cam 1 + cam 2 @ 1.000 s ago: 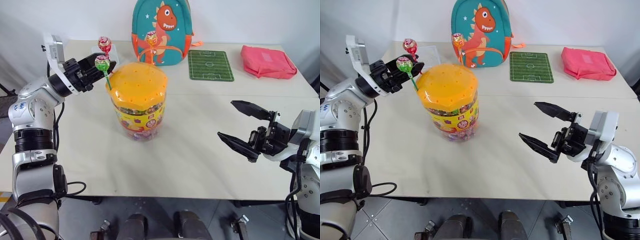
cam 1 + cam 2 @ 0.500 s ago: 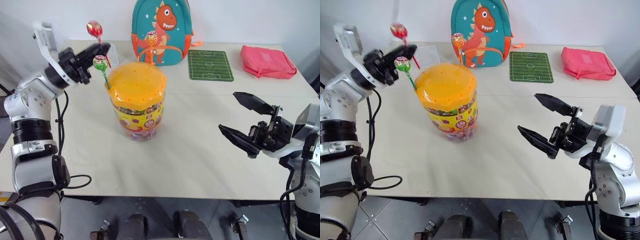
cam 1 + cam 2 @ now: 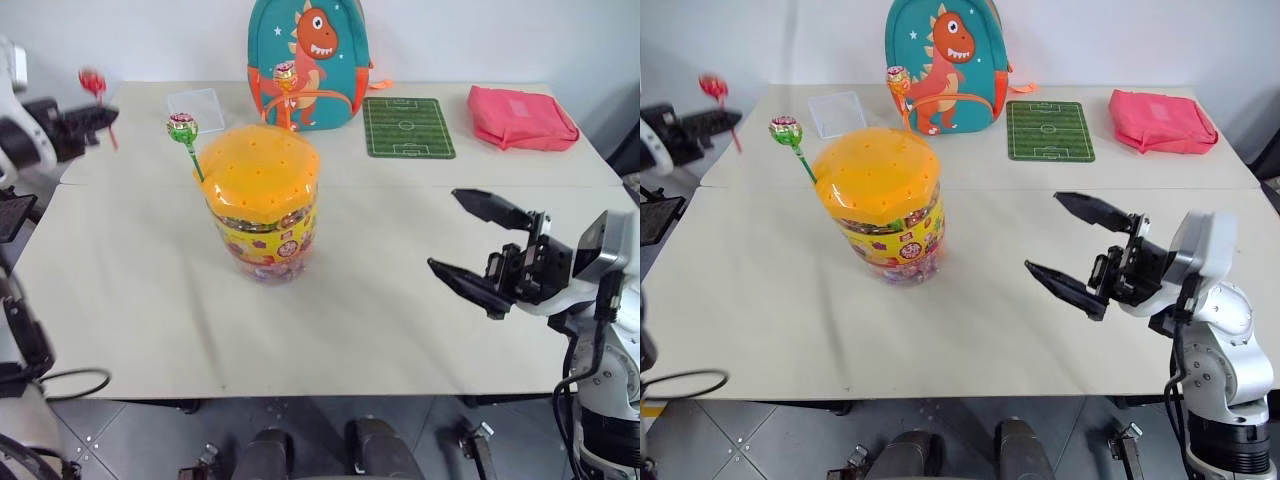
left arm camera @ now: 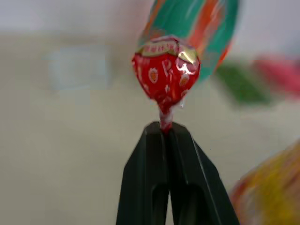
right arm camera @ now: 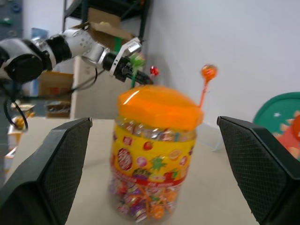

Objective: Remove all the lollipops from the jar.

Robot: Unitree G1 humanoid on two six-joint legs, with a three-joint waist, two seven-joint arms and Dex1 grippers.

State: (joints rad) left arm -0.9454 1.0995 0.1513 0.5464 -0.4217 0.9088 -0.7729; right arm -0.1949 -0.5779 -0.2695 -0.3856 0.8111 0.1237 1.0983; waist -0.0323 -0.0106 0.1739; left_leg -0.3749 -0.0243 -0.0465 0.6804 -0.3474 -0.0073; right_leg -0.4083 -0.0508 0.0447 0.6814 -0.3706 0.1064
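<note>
White tabletop (image 3: pixel 150 300): nearest, right gripper (image 3: pixel 482 245) gapes wide, empty. Beyond stands the jar (image 3: pixel 262 205), green lollipop (image 3: pixel 182 127) and orange lollipop (image 3: pixel 285 72) stuck in its lid. Far left, left gripper (image 4: pixel 165 130) pinches the red lollipop (image 4: pixel 166 74) stick.

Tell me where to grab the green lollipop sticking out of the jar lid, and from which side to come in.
Grip the green lollipop on its thin stick, just under the wrapped ball. The stick leans up and out from the robot's-left edge of the jar lid, so probably come from that open side and pull along the stick. The left gripper is shut on the red lollipop; the open right gripper is free.
</note>
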